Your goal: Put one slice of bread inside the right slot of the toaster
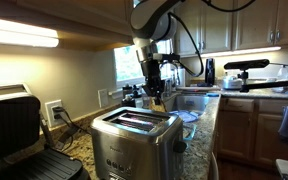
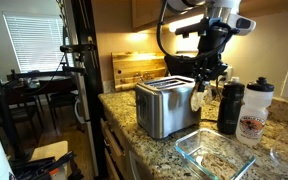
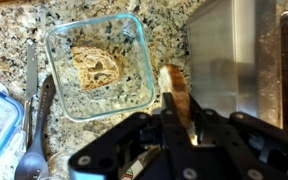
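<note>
Wrist view: gripper [image 3: 179,120] clamped on a bread slice [image 3: 171,82], held edge-on, long axis running 6 to 12 o'clock. The toaster [image 3: 229,60] lies at about 2 o'clock from the slice, close beside it, a slot showing at the right edge of frame. Judged: slice must travel toward 2 o'clock before lowering.

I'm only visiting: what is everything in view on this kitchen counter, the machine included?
toaster: one, silver, on the granite counter.
held bread slice: one, tan, beside the toaster, off the counter.
second bread slice: one, tan, in the glass dish.
glass dish: one, clear, on the counter near the toaster.
black bottle: one, black, behind the dish.
white bottle: one, white, beside the black one.
cutting board: one, wooden, against the wall.
grill press: one, black, near the toaster.
arm: one, pale, reaching down from above.
gripper: one, black, shut on the held bread slice.
</note>
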Robot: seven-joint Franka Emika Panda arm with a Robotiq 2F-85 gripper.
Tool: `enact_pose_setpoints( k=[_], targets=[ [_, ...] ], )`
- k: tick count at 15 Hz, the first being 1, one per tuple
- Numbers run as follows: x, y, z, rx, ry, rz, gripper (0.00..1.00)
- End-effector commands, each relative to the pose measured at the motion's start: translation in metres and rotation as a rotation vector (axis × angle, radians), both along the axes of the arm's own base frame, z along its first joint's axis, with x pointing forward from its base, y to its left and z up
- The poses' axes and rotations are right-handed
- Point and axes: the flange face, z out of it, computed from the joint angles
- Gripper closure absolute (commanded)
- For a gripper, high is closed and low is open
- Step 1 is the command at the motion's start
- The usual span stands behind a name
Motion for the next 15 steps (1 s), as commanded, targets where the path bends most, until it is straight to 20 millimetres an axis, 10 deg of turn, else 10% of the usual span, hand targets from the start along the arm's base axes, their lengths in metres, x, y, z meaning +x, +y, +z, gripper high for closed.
enact_pose_setpoints(
  k=[1, 15],
  targets=[
    [-0.025, 0.016, 0.029, -0.014, -0.056, -0.019, 0.92],
    [-0.044, 0.031, 0.062, -0.021, -0.100, -0.020, 0.92]
  ],
)
